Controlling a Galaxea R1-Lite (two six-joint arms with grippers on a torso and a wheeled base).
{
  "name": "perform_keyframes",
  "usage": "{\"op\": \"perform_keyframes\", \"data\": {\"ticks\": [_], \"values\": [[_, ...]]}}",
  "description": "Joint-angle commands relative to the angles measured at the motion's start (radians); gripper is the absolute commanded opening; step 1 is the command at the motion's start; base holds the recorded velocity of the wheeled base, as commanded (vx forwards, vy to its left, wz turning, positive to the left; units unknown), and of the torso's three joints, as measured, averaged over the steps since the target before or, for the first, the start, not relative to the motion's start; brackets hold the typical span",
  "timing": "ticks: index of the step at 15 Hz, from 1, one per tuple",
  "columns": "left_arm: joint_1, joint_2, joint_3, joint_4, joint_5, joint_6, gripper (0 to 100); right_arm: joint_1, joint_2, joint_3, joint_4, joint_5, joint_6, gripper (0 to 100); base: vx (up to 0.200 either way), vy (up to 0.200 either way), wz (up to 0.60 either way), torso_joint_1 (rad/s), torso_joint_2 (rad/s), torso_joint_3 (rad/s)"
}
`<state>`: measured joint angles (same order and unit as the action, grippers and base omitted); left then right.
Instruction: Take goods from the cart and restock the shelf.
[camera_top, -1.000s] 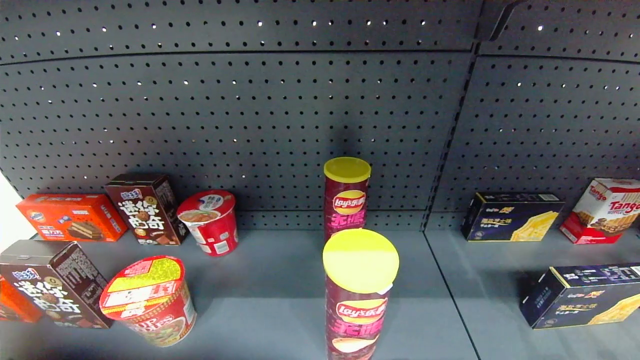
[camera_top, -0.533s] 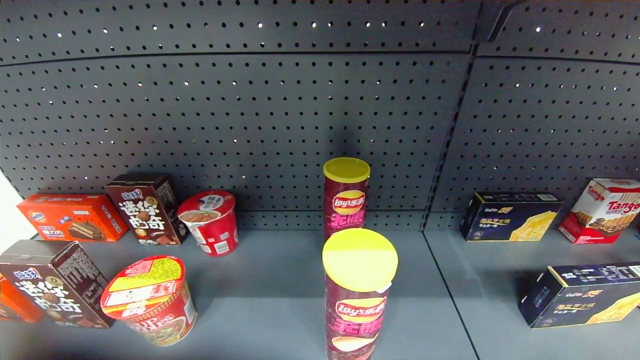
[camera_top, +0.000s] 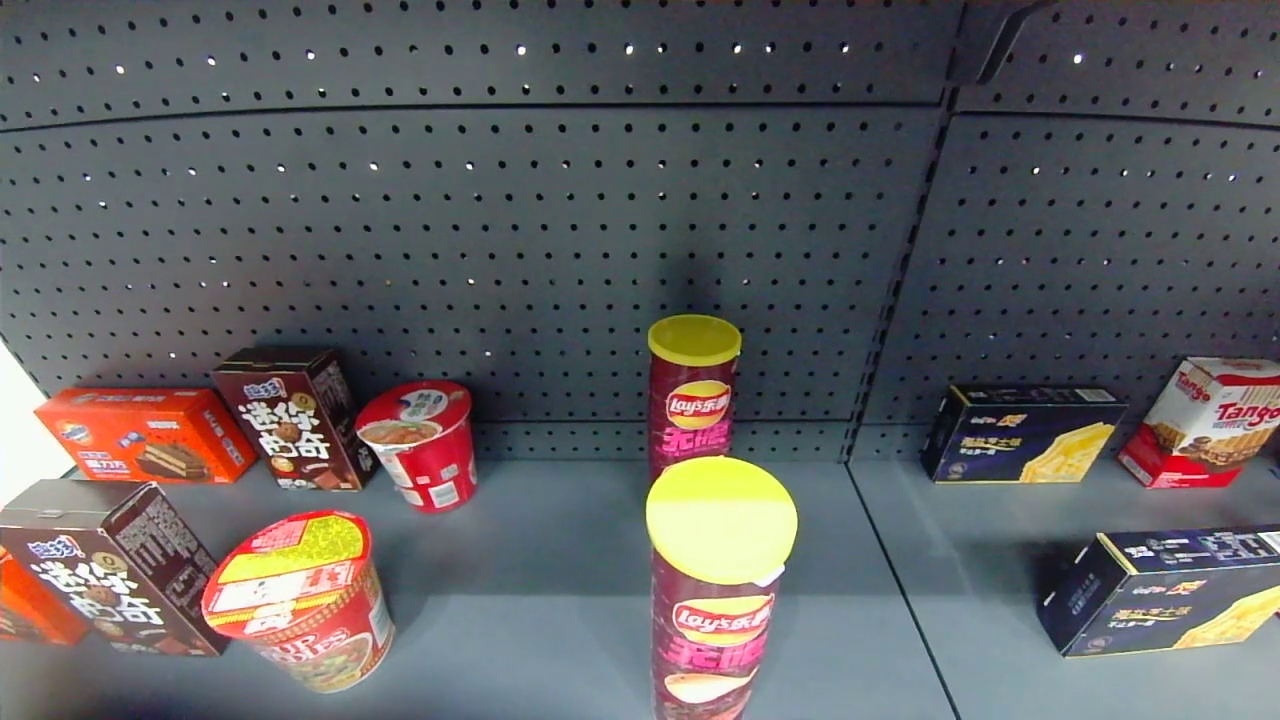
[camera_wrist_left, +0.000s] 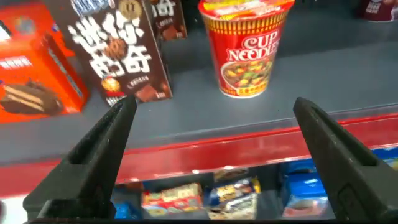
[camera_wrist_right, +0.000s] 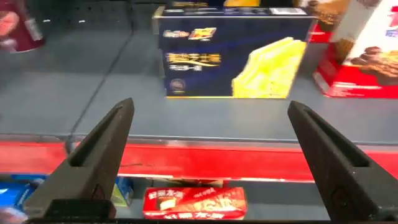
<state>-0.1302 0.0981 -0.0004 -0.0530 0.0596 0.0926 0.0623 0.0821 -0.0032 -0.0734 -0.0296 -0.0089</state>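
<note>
Goods stand on the grey shelf (camera_top: 560, 560): two maroon chip cans with yellow lids, one in front (camera_top: 720, 590) and one at the back (camera_top: 693, 395). My left gripper (camera_wrist_left: 214, 104) is open with nothing in it, level with the shelf's red front edge (camera_wrist_left: 249, 143). It faces a red noodle cup (camera_wrist_left: 245, 50) and a brown cookie box (camera_wrist_left: 121, 53). My right gripper (camera_wrist_right: 211, 106) is also open and holds nothing. It hangs before a navy wafer box (camera_wrist_right: 233, 59) and a red-and-white box (camera_wrist_right: 367, 56).
Orange boxes (camera_top: 140, 435), a second brown box (camera_top: 295, 415) and a small red cup (camera_top: 425, 445) stand at the left. Navy boxes (camera_top: 1030, 435) stand at the right. Bare shelf floor lies between the cans and cups. Packets lie on a lower level (camera_wrist_right: 193, 202).
</note>
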Motion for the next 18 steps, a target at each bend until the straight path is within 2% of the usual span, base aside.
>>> {"op": "perform_keyframes", "data": {"ticks": [1,3,4,5,6,7,10,12,18], "values": [[0.006,0.008,-0.006,0.018,0.003,-0.04,100,0.001,0.005,0.002,0.003,0.002,-0.003,100,0.0,0.0,0.0,0.0,0.0,0.0],[0.006,0.008,-0.01,0.024,0.0,-0.045,100,-0.001,0.005,0.0,0.007,0.007,-0.016,100,0.0,0.0,0.0,0.0,0.0,0.0],[0.006,0.006,-0.007,0.015,-0.029,-0.047,100,-0.001,0.005,0.0,0.009,-0.004,-0.017,100,0.0,0.0,0.0,0.0,0.0,0.0],[0.006,0.006,-0.007,0.015,-0.069,-0.059,100,-0.001,0.005,0.0,0.009,-0.006,-0.017,100,0.0,0.0,0.0,0.0,0.0,0.0],[0.004,0.006,-0.009,0.015,-0.095,-0.085,100,-0.001,0.005,0.0,0.009,-0.007,-0.019,100,0.0,0.0,0.0,0.0,0.0,0.0],[0.004,0.006,-0.01,0.016,-0.103,-0.099,100,-0.001,0.005,0.0,0.011,-0.006,-0.034,100,0.0,0.0,0.0,0.0,0.0,0.0],[0.006,0.006,-0.003,0.01,-0.098,-0.083,100,-0.001,0.005,0.0,0.011,0.003,-0.054,100,-0.133,0.0,0.0,0.002,0.0,0.0],[0.006,0.005,-0.003,0.062,-0.07,-0.07,100,-0.001,0.005,0.0,0.011,0.003,-0.054,100,0.0,0.0,0.0,0.0,0.0,0.0],[0.006,0.006,-0.001,0.053,-0.066,-0.076,100,-0.001,0.005,0.0,0.011,0.011,-0.045,100,-0.033,0.0,0.0,0.0,0.0,0.0]]}}
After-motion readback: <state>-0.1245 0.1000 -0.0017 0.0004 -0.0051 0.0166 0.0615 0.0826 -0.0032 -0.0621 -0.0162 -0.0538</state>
